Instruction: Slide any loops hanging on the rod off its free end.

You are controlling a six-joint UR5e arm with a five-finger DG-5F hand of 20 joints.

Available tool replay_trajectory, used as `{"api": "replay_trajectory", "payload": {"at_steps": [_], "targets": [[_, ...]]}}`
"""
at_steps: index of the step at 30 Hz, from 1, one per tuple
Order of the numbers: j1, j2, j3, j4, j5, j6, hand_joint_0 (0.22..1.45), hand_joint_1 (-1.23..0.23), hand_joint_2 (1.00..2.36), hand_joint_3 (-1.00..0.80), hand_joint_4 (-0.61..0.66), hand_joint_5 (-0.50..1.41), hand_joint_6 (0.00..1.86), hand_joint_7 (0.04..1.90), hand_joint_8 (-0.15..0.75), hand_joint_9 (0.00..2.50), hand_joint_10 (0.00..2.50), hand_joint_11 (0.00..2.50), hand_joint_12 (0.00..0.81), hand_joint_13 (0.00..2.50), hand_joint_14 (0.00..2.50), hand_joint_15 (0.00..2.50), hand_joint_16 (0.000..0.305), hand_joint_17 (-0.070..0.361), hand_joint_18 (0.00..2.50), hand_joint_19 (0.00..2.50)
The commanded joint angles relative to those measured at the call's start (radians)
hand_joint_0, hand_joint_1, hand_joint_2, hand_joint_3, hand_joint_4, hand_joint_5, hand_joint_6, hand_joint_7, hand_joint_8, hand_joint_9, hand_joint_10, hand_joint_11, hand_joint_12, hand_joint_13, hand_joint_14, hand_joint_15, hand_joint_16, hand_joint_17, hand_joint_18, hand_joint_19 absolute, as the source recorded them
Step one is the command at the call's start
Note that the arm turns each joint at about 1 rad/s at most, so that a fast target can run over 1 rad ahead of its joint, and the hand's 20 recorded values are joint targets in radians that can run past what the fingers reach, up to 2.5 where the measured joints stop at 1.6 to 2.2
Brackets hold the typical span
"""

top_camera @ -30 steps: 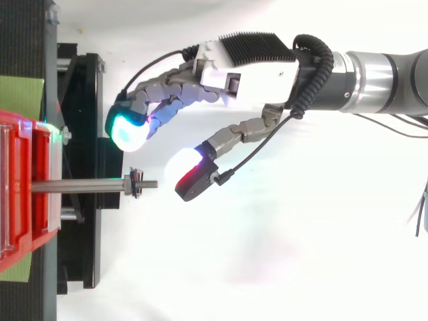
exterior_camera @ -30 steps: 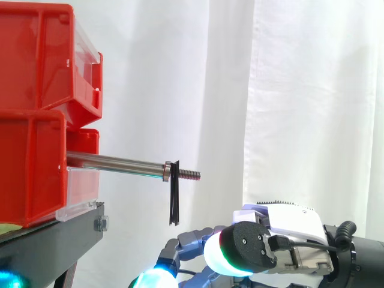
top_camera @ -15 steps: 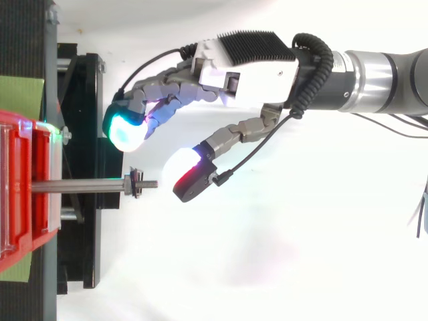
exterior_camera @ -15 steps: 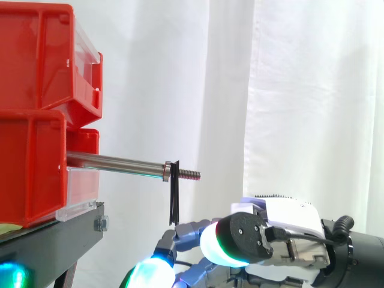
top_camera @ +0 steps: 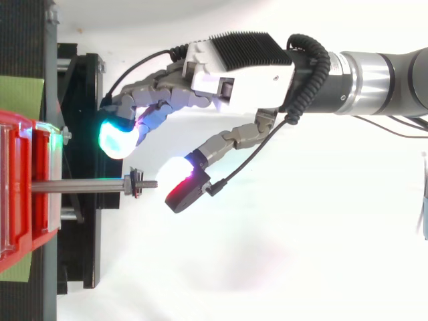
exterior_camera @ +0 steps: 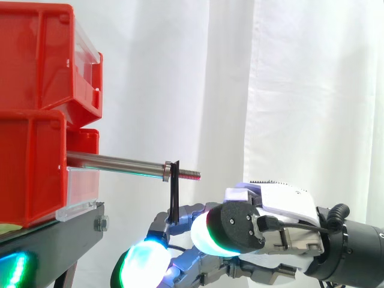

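A steel rod (exterior_camera: pixel 117 162) sticks out level from the red bins toward the right and ends in a threaded tip (exterior_camera: pixel 190 174). A thin black loop (exterior_camera: pixel 174 192) hangs from it just behind the thread, also seen from above as the loop (top_camera: pixel 136 183). My hand (exterior_camera: pixel 270 225) sits low and to the right of the loop, its fingers relaxed and spread, holding nothing. In the top view the hand (top_camera: pixel 231 63) has its cyan fingertips (top_camera: pixel 116 138) beside the rod on the far side and its thumb pad (top_camera: pixel 179 180) just off the rod's tip.
Two red bins (exterior_camera: pixel 36 114) are stacked on a black stand (exterior_camera: pixel 54 237) at the left. A white curtain (exterior_camera: pixel 288 90) hangs behind. Open room lies right of the rod's free end.
My hand has risen and moved left toward the rod. Its thumb pad now sits closer to the rod's tip and its fingertips closer to the loop. The loop hangs where it was.
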Motion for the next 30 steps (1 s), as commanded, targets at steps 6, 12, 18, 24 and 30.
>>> {"api": "replay_trajectory", "payload": {"at_steps": [6,12,18,24,30], "targets": [[0.002,0.0,0.0,0.005,0.001,-0.001,0.62,-0.44,1.0,-0.5,0.29,-0.14,0.5,1.3,0.312,0.79,0.01,0.2,0.299,0.69,0.0,0.0,0.045,0.101,0.67,0.2],[0.005,0.0,0.0,0.02,0.024,-0.006,0.6,-0.56,1.0,-0.5,0.29,-0.15,0.5,1.33,0.317,0.8,0.01,0.21,0.303,0.69,0.0,0.0,0.045,0.102,0.69,0.2],[0.014,0.0,0.0,0.031,0.037,-0.003,0.59,-0.63,1.0,-0.5,0.29,-0.14,0.5,1.38,0.319,0.79,0.01,0.21,0.3,0.69,0.0,0.0,0.045,0.101,0.7,0.2],[0.016,0.0,0.0,0.031,0.035,0.0,0.58,-0.63,1.0,-0.5,0.29,-0.14,0.5,1.41,0.317,0.79,0.01,0.22,0.3,0.69,0.0,0.0,0.045,0.102,0.7,0.21],[0.016,0.0,0.0,0.029,0.021,0.004,0.58,-0.62,1.0,-0.5,0.28,-0.14,0.5,1.41,0.317,0.78,0.01,0.21,0.3,0.7,0.0,0.0,0.046,0.102,0.7,0.21]]}}
